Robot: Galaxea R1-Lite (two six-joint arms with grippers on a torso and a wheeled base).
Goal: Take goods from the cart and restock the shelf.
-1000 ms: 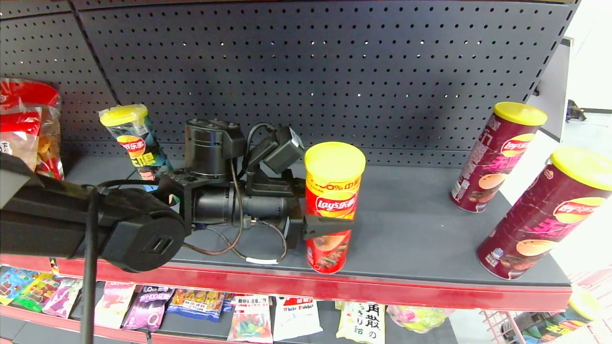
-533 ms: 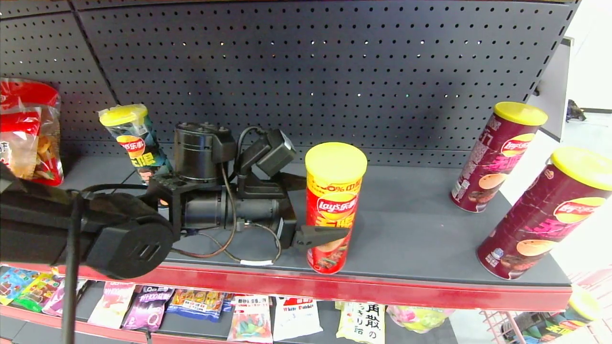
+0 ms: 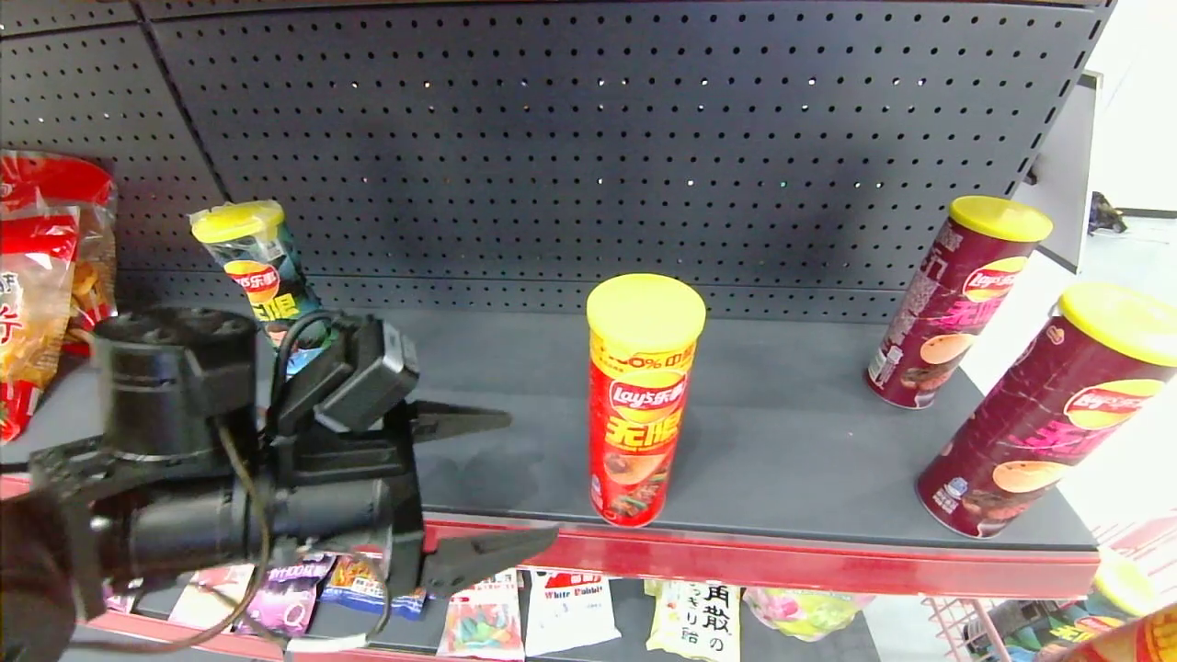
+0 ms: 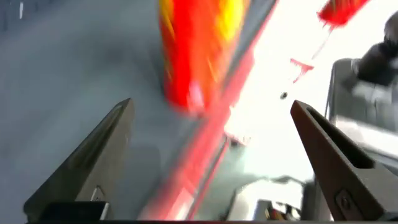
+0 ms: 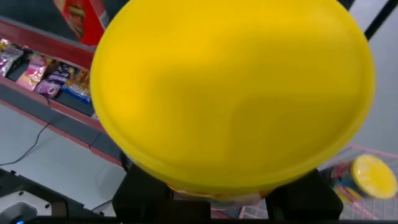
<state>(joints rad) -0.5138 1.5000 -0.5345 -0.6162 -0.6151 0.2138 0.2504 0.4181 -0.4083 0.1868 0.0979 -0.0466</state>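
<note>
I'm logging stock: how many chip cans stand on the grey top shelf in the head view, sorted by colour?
Red chip can: 1
Maroon chip cans: 2
Blue chip can: 1
Total: 4

The shelf has a deck of matt dark grey painted metal and a glossy red front lip. The back panel is matt perforated metal. The red can and maroon cans wear glossy printed wraps under smooth yellow plastic lids, like the gripped can. The left tool has matt black plastic fingers. The far-left bags are shiny crinkled film.
</note>
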